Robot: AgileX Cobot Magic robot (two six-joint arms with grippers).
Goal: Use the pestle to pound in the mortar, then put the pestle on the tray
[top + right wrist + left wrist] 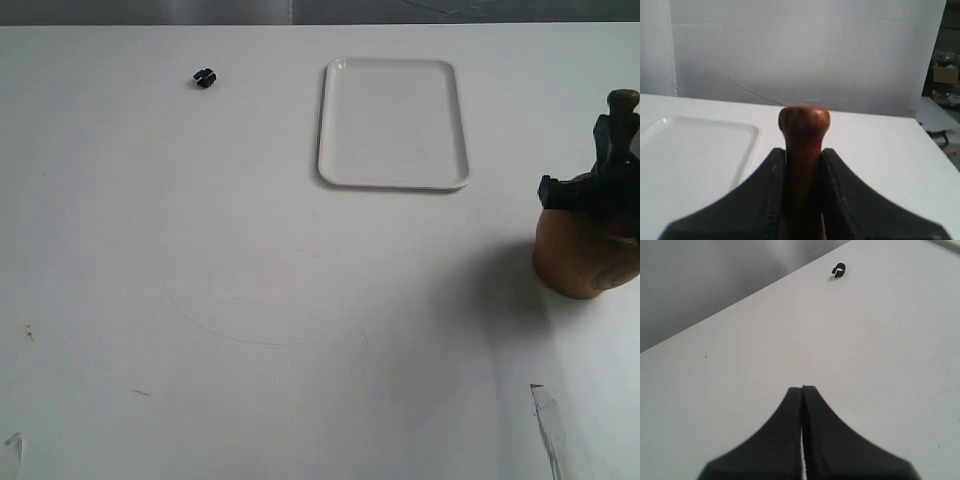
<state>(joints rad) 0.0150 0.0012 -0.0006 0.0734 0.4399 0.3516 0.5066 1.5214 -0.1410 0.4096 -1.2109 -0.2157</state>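
Exterior view: the right gripper (605,165) clamps the slim reddish-brown wooden pestle (622,102) upright over the rounded light-brown wooden mortar (580,255). The flat white rectangular tray (393,120) lies at ten o'clock from the mortar. Left wrist view: the left gripper (802,390) is pressed together, empty. Right wrist view: the jaws pinch the pestle just below its knob.

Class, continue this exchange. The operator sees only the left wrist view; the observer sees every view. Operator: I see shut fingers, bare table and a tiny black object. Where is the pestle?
Observer: The right gripper is shut on the pestle, which it holds upright.
Operator: Where is the mortar?
Observer: The mortar stands just below that gripper, at the exterior view's right edge.
Operator: Anything on the tray?
Observer: No, the tray lies bare, apart from the mortar.
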